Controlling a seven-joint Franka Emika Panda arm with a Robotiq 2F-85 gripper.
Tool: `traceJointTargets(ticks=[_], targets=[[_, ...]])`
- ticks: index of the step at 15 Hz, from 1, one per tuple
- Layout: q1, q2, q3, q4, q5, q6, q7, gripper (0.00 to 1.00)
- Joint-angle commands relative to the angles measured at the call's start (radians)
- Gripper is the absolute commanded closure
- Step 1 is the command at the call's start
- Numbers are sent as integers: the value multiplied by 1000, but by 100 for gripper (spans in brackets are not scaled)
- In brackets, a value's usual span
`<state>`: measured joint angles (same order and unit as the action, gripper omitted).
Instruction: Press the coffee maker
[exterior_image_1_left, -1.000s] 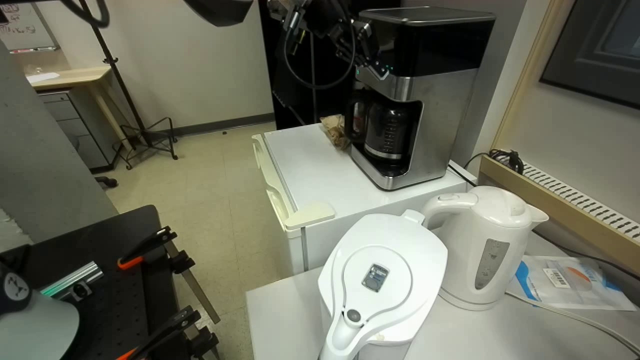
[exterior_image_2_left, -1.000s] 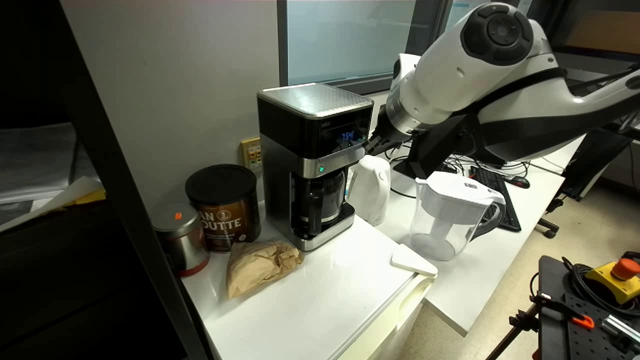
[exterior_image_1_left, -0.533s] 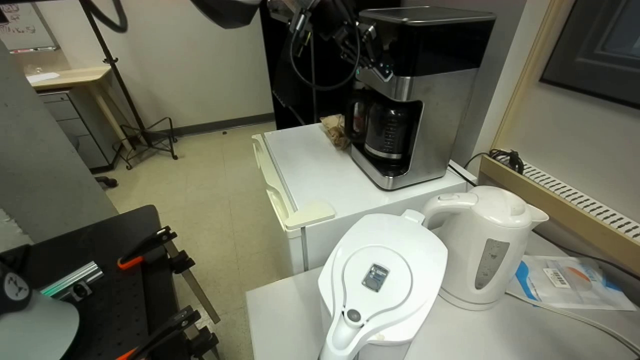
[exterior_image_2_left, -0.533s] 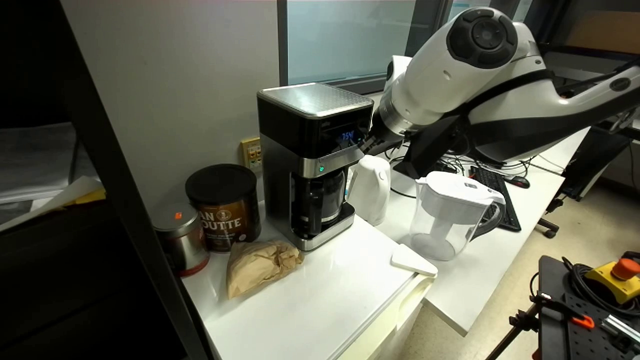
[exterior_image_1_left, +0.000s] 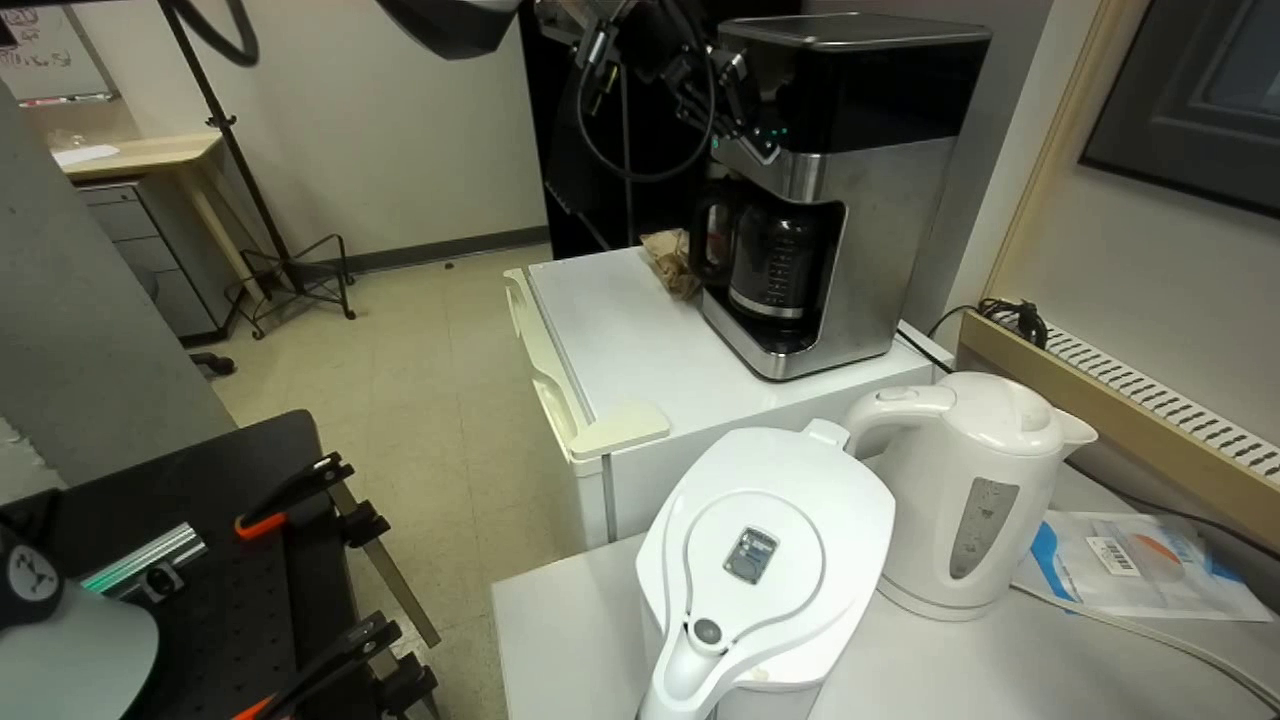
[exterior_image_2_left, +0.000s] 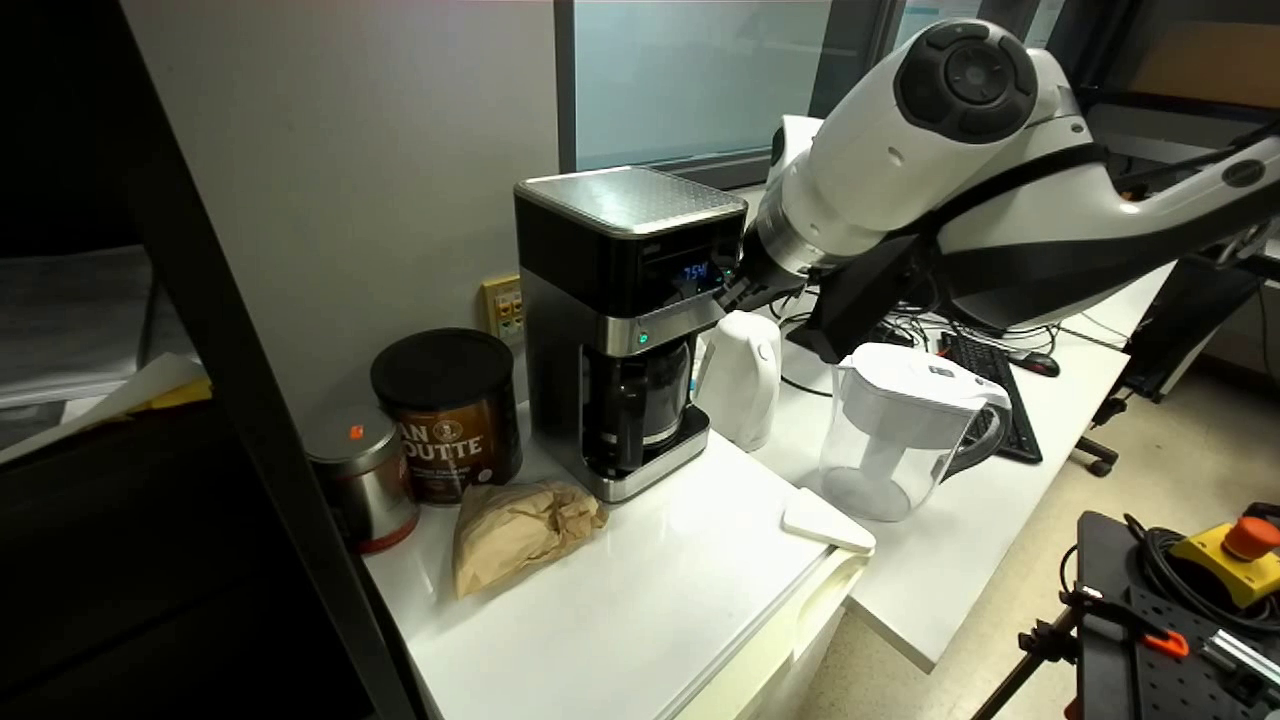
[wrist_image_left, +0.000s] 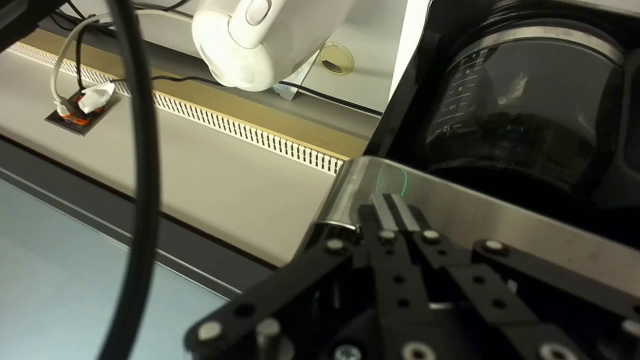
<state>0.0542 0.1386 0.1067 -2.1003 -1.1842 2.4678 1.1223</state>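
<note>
While the gripper (wrist_image_left: 395, 212) hangs right at the front of the coffee maker (exterior_image_2_left: 610, 320), look at those jaws: pressed together, only a thin slit between the fingertips (wrist_image_left: 385, 212), nothing pinched, so a poke looks to be on. Right behind the tips in the wrist view runs the silver band (wrist_image_left: 500, 225), and they're at its one rounded end, most of its length stretching off the other way. Touching, or just short? Can't call it from these angles. And the crux: in an exterior view the lit display (exterior_image_2_left: 696, 271) sits a little higher than the tips and inboard of them, while the fingers slant down at that corner. If the press is meant for up there, I'd expect a nudge up and across before going in; push here and they could skid off the curve. Which button counts, no telling. The machine stands upright on the white top (exterior_image_2_left: 650, 620), long axis vertical, so the push should run across it; the carafe (wrist_image_left: 520, 115) sits at its base. Beyond that corner, the white kettle (exterior_image_2_left: 745, 385), and farther out, the filter pitcher (exterior_image_2_left: 890, 410).
</note>
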Motion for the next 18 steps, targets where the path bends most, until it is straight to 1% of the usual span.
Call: traceJointTargets(ticks=[1, 4, 7, 11, 18], targets=[[19, -95, -13, -96, -34, 43, -5, 100], [17, -175, -11, -183, -75, 89, -28, 100], [8, -275, 1, -279, -159, 139, -40, 100], [9, -390, -1, -388, -258, 217, -70, 100], [5, -501, -8, -485, -363, 298, -96, 100]])
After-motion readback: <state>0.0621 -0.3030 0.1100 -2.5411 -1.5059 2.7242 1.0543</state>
